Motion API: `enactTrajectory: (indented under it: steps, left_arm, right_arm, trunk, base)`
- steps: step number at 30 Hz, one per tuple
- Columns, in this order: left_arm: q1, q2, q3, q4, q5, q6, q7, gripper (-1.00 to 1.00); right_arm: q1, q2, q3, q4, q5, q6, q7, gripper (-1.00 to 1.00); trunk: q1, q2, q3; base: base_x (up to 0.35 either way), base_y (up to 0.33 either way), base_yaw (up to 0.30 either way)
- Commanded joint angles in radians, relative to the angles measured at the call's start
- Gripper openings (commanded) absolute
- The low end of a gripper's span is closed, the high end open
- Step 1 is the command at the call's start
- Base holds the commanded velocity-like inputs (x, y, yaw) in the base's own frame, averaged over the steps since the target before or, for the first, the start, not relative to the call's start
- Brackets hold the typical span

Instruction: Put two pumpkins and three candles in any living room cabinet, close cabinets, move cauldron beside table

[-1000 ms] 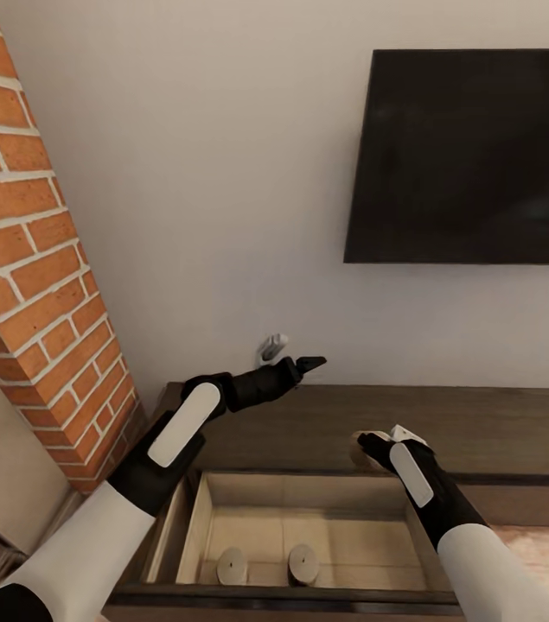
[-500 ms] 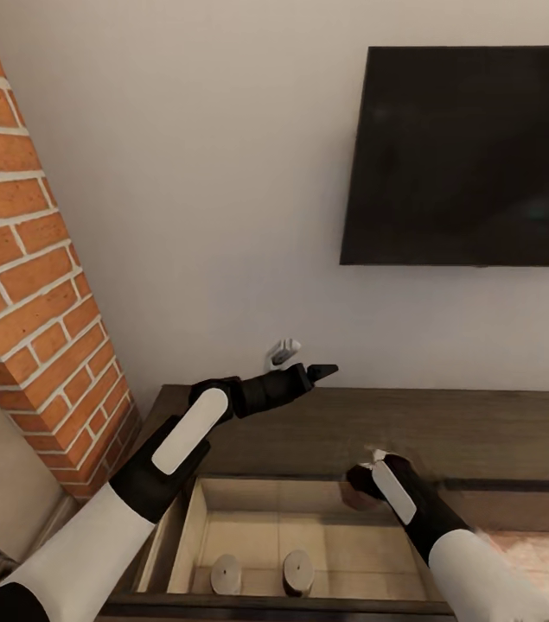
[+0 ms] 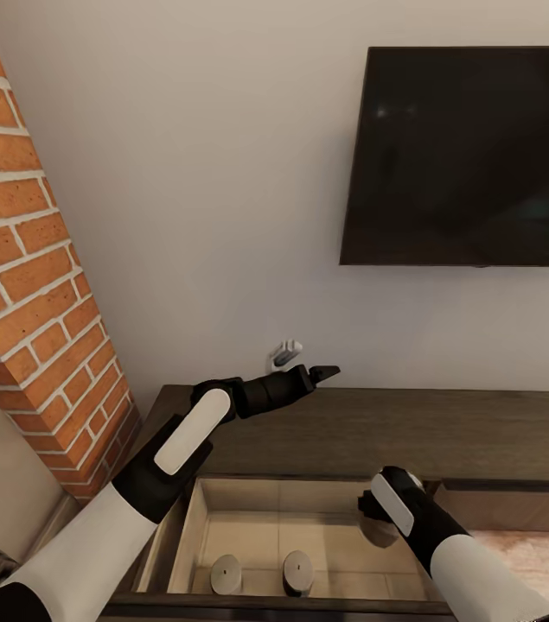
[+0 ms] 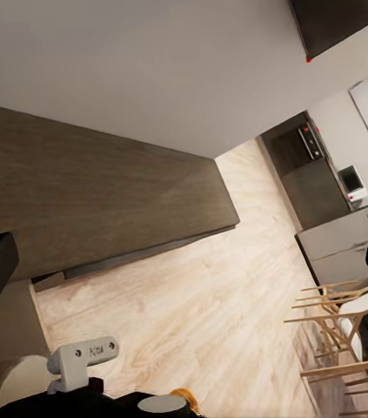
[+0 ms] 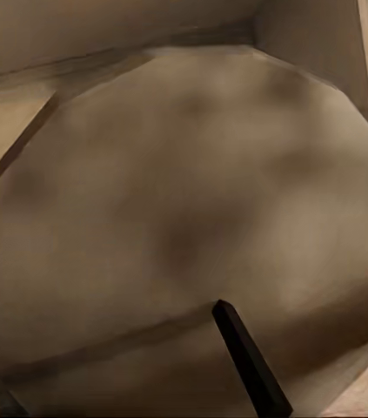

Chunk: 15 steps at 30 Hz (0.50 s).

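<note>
The long dark-brown cabinet (image 3: pixel 447 428) runs along the wall, with one drawer (image 3: pixel 352 553) pulled open below me, pale beige inside. Two grey-beige candles (image 3: pixel 226 573) (image 3: pixel 297 570) stand side by side at the drawer's near edge. My right gripper (image 3: pixel 369 508) reaches down into the drawer's right part. In the right wrist view a third candle (image 5: pixel 184 218) sits very close, a round beige top with a dark wick (image 5: pixel 249 361); the gripper appears shut on it. My left gripper (image 3: pixel 322 373) hovers open over the cabinet top (image 4: pixel 88 192), holding nothing. One pumpkin shows partly at the bottom edge of the left wrist view; the other pumpkin and the cauldron are out of view.
A black TV (image 3: pixel 473 155) hangs on the white wall above the cabinet. A brick column (image 3: pixel 23 259) stands at the left. The small grey piece just behind the left gripper is part of its wrist. The left wrist view shows wood floor (image 4: pixel 201 305), wooden chairs (image 4: pixel 340 340) and dark kitchen units (image 4: pixel 310 174).
My right gripper has dropped from the cabinet top's front edge down into the open drawer, carrying the candle. The left arm has barely moved. The head view shifted slightly early on.
</note>
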State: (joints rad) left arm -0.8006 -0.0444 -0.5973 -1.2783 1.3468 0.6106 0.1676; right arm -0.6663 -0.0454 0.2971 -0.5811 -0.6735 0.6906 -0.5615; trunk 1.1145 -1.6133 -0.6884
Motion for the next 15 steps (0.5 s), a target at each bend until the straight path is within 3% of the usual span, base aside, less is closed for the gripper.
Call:
enactTrajectory:
  steps: [1, 7, 8, 9, 11, 15]
  left_arm:
    - [0.0, -0.001, 0.0, 0.0, 0.0, 0.0, 0.0, 1.0]
    - [0.0, -0.002, -0.001, 0.003, -0.001, -0.002, 0.002, 1.0]
    - [0.0, -0.002, -0.001, 0.003, -0.001, -0.003, 0.003, 1.0]
    - [0.0, -0.002, -0.001, 0.004, -0.001, -0.004, 0.004, 1.0]
    - [0.001, -0.008, -0.003, 0.004, -0.001, -0.005, 0.004, 1.0]
    - [0.001, -0.017, -0.005, 0.004, -0.001, -0.005, 0.003, 1.0]
  right_arm:
    - [0.0, 0.0, 0.001, 0.019, -0.006, -0.007, -0.002, -1.0]
    - [0.0, 0.001, 0.002, 0.139, -0.001, -0.034, 0.036, -1.0]
    - [0.0, 0.0, 0.007, 0.167, 0.007, -0.064, 0.075, -1.0]
    - [-0.001, 0.0, 0.039, 0.237, 0.057, -0.142, 0.166, -1.0]
    - [-0.001, 0.0, 0.054, 0.303, 0.093, -0.208, 0.213, -1.0]
    - [0.0, 0.005, 0.063, 0.347, 0.107, -0.31, 0.288, -1.0]
  trunk:
    - [0.0, 0.0, 0.0]
    - [0.0, 0.0, 0.0]
    - [0.0, 0.0, 0.0]
    - [0.0, 0.0, 0.0]
    - [0.0, 0.0, 0.0]
    - [0.0, 0.0, 0.0]
  base:
    - [0.0, 0.0, 0.0]
    - [0.0, 0.0, 0.0]
    - [0.0, 0.0, 0.0]
    - [0.0, 0.0, 0.0]
    - [0.0, 0.0, 0.0]
    - [0.0, 0.0, 0.0]
